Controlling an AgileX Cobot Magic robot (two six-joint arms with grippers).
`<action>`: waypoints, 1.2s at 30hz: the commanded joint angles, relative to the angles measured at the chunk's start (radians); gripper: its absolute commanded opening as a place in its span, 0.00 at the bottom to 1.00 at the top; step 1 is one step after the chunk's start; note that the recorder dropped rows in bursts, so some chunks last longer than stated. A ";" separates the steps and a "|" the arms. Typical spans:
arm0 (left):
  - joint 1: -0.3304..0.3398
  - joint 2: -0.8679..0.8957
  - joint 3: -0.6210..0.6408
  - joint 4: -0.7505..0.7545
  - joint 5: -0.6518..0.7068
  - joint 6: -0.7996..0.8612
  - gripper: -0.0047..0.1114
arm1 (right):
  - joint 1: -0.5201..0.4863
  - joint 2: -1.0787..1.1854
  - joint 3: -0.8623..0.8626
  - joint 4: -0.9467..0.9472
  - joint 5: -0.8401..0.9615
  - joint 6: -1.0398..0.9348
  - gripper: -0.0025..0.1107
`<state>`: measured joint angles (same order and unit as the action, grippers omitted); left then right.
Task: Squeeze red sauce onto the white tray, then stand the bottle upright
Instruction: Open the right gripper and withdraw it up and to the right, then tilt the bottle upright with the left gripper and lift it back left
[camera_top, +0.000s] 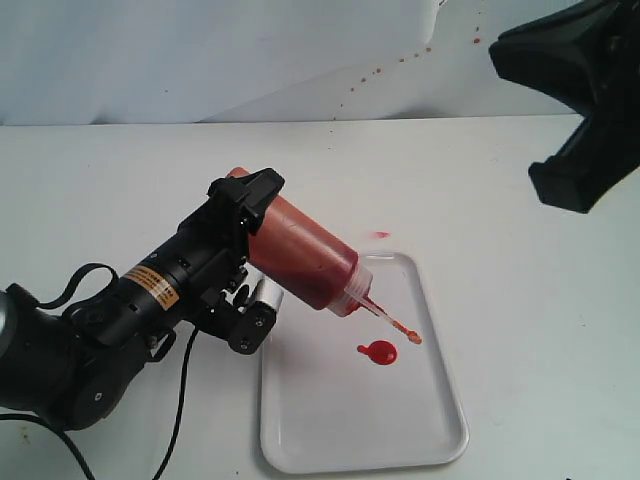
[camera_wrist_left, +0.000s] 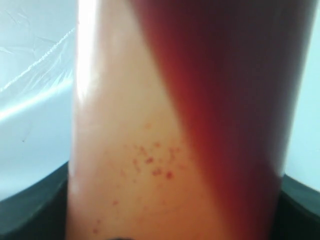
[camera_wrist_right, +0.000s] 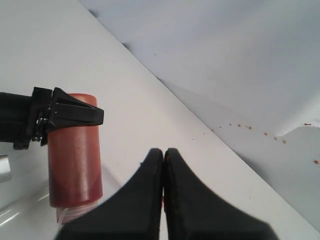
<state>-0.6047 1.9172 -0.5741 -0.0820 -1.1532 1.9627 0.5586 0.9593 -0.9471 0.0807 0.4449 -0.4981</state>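
Exterior view: left gripper clamps squeeze bottle near its base, tilted, nozzle down over white tray. Red sauce blob near tray centre. Right gripper fully closed, empty, well apart, toward table far-right corner.

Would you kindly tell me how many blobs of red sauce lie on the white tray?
1. The red sauce blob lies near the middle of the white tray, by the nozzle of the bottle. The bottle and left gripper cover the tray's upper left corner, so another could be hidden.

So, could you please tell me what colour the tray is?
The tray is white, clearest in the exterior view.
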 joint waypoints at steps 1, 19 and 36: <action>-0.005 -0.018 -0.007 -0.012 -0.068 -0.028 0.04 | -0.002 -0.003 0.045 -0.095 -0.107 0.173 0.02; -0.005 -0.018 -0.007 -0.016 -0.068 -0.034 0.04 | -0.002 -0.198 0.478 -0.096 -0.531 0.335 0.02; -0.005 -0.018 -0.007 -0.012 -0.068 -0.129 0.04 | 0.001 -0.198 0.496 -0.096 -0.495 0.057 0.02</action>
<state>-0.6047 1.9172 -0.5741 -0.0820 -1.1532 1.8949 0.5586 0.7647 -0.4571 -0.0204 -0.0476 -0.4381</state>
